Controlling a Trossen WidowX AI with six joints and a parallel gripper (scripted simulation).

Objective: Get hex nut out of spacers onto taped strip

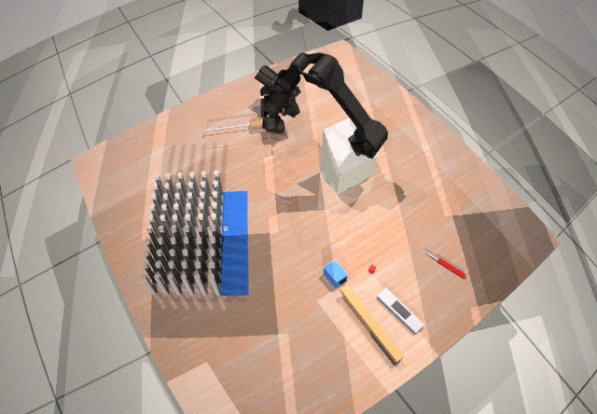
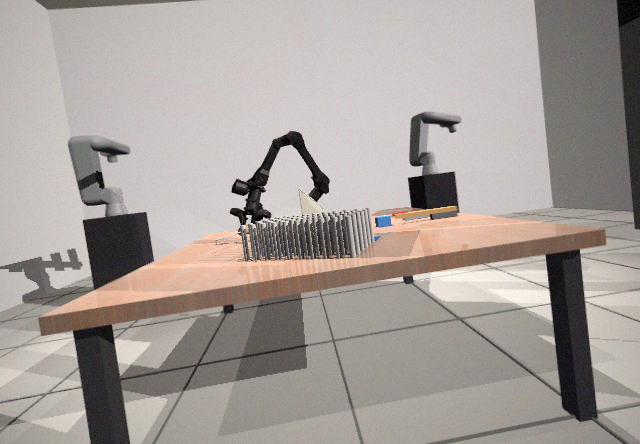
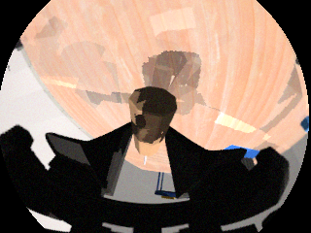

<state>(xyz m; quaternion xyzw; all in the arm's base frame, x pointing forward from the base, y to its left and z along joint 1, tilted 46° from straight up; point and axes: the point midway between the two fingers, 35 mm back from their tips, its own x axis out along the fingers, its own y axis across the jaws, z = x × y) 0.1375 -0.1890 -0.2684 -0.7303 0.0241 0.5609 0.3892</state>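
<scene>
From the top view, the bench (image 1: 298,236) (image 2: 320,274) is pinkish-orange with streaky wood grain. At nine o'clock, pale-tipped grey spacers (image 1: 183,236) (image 2: 310,235) stand by a plain bright blue strip (image 1: 235,260). At five, a yellow-ochre bar (image 1: 371,324) (image 2: 426,212) and a white device (image 1: 393,306) with a dark grey rectangle; at four, a red-handled tool (image 1: 451,267) with a grey tip. The pincer (image 1: 273,122) (image 2: 250,217) (image 3: 150,126) is black, the handle (image 1: 256,123) (image 3: 153,114) tan-brown.

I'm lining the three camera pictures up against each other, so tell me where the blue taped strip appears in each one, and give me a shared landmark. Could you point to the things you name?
Top: the blue taped strip (image 1: 235,250) (image 2: 376,238) (image 3: 241,149) is left of centre, along the right side of the spacers.
Exterior: a small patch right of centre, just right of the spacers.
Wrist: partly visible at lower right, above the dark fingers.
Shared landmark: the wooden table top (image 1: 308,236) (image 2: 491,237) (image 3: 233,73).
</scene>
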